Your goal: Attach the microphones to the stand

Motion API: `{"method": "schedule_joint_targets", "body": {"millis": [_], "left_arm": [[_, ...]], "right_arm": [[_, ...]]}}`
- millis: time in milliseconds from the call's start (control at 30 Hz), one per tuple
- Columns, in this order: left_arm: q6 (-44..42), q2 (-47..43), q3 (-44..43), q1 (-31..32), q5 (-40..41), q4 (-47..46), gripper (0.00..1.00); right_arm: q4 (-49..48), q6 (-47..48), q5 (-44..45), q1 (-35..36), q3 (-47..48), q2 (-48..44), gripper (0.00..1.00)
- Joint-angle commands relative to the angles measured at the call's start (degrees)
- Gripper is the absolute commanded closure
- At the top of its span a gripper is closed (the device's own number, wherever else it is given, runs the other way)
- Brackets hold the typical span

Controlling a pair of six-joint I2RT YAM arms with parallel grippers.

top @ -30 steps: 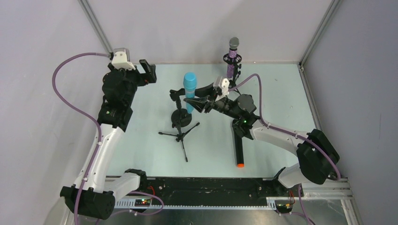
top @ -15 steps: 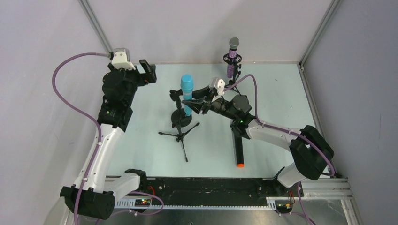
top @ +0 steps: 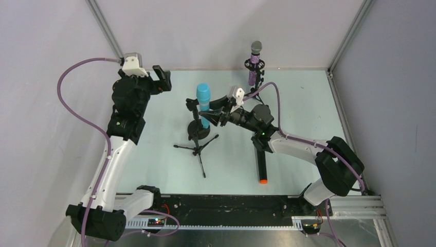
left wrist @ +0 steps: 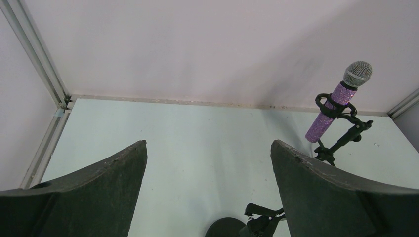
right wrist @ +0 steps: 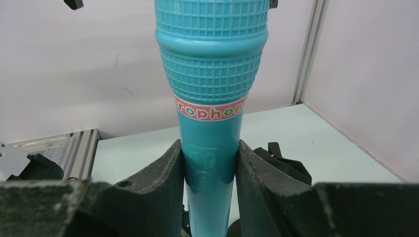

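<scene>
blue microphone point(top: 203, 98) was pinched upright by right claw point(top: 208, 111) at centre, for seating in stand point(top: 197, 130) | left claw point(top: 161, 77) was spread, upper left

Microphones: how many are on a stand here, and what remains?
Done: the purple microphone sits clipped in the far stand. In hand: the right gripper holds the light-blue microphone upright, jaws shut on its handle, at the round-base stand, apparently not clipped yet. Left: the black microphone lies on the table near the tripod stand; the left gripper is open and empty.
</scene>
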State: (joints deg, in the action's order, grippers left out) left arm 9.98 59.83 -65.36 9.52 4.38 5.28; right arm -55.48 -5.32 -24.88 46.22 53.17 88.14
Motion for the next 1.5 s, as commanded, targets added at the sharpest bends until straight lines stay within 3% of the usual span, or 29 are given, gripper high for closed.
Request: {"method": "schedule_joint_targets", "body": {"millis": [0,667,1467], "left_arm": [[-1.2,-1.5,-1.6,0.0,0.9,-0.7,0.02],[-1.1,-1.7,-1.9,0.0,0.7,-0.6,0.02],[-1.3,-1.5,-2.3,-0.3,0.8,0.0,0.02]], "right_arm": [[-1.7,2.1,-0.3,0.8,2.8,0.8,1.0],[0.8,5.1,-0.8,1.7,2.7,3.7,1.0],[-9.2,1.3,0.6,0.8,-3.2,6.9,1.0]]}}
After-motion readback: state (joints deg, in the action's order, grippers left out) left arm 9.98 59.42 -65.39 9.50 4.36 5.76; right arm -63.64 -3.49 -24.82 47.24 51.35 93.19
